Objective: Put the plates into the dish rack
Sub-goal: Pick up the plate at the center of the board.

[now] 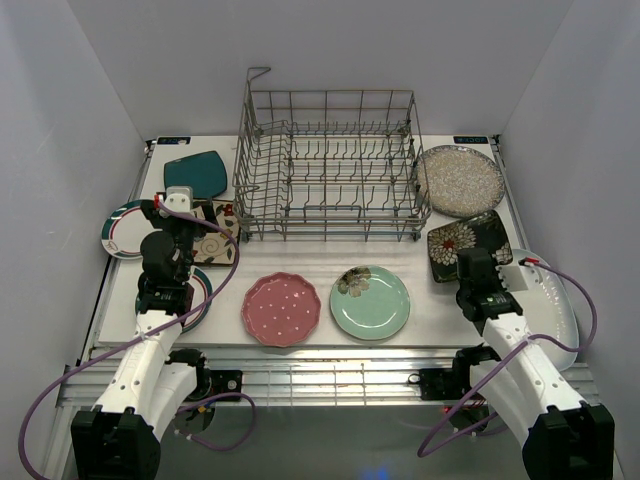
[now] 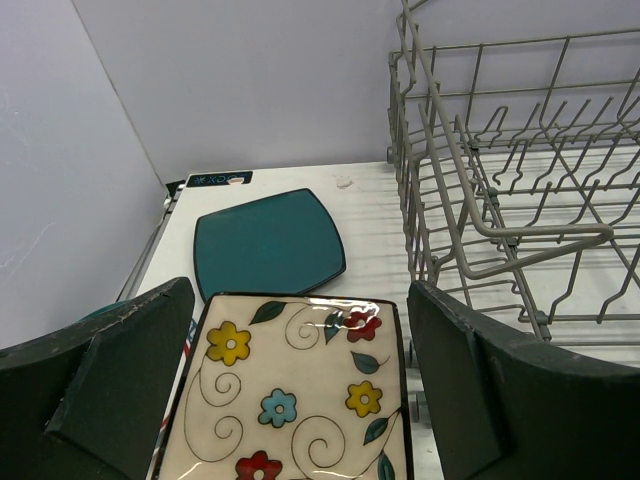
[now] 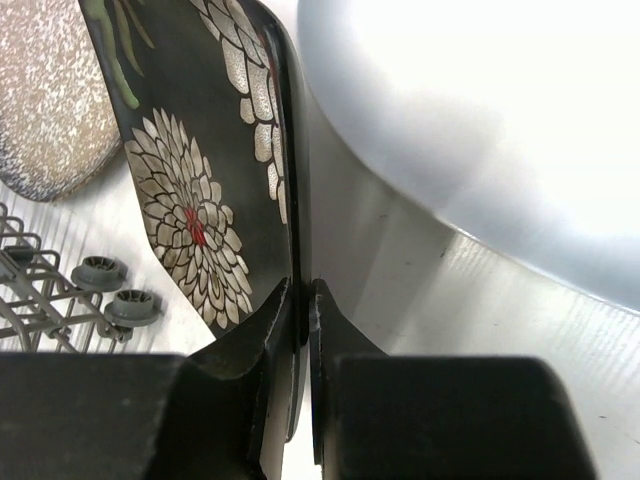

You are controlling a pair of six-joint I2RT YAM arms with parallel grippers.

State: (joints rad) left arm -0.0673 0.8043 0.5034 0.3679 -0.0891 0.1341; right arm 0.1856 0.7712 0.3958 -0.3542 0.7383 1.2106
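**Right gripper pinches a plate; dish rack holds none**

Its fingers are pressed together on the near rim of the black floral square plate. That plate sits at the right of the table, just beside the big white oval plate and outside the rack. I cannot tell whether it is off the surface.

Left gripper hovers with its jaws wide apart over the cream floral square plate.

The teal square plate, pink dotted plate, mint green plate, speckled silver plate, one white rimmed round plate and a second rimmed round partly under the left arm all lie flat on the table.

I judge the loading barely begun: one plate is gripped, and all nine remain to be placed.
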